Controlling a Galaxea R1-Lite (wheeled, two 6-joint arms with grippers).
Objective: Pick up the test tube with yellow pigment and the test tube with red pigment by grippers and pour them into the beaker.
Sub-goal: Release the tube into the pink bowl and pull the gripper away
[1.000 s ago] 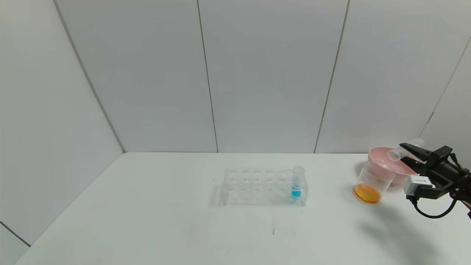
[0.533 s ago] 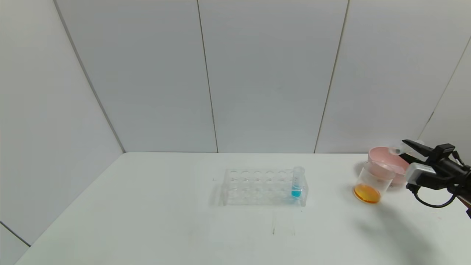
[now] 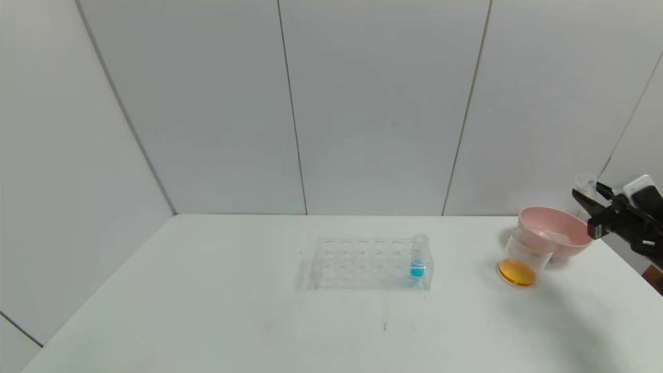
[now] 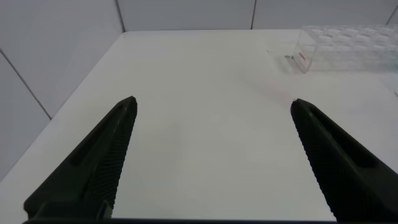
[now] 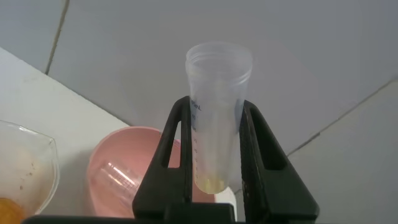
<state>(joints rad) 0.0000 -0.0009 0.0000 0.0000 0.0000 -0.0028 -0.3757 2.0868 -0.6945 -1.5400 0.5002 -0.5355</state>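
Observation:
My right gripper (image 3: 588, 192) is shut on the test tube with yellow pigment (image 3: 585, 182) and holds it upright at the far right, above the far rim of the pink bowl. In the right wrist view the tube (image 5: 217, 74) sits between the jaws of the gripper (image 5: 214, 106), with only a yellow trace at its bottom. The beaker (image 3: 524, 256) stands in front of the bowl and holds orange liquid. No tube with red liquid shows. My left gripper (image 4: 214, 102) is open and empty over bare table.
The pink bowl (image 3: 554, 233) stands behind the beaker, and a clear empty tube (image 5: 118, 180) lies inside it. A clear rack (image 3: 370, 263) at mid-table holds a tube with blue liquid (image 3: 418, 259). The table's right edge is close by.
My right gripper has risen and moved right, away from the beaker. The tube has turned from tilted over the beaker to upright.

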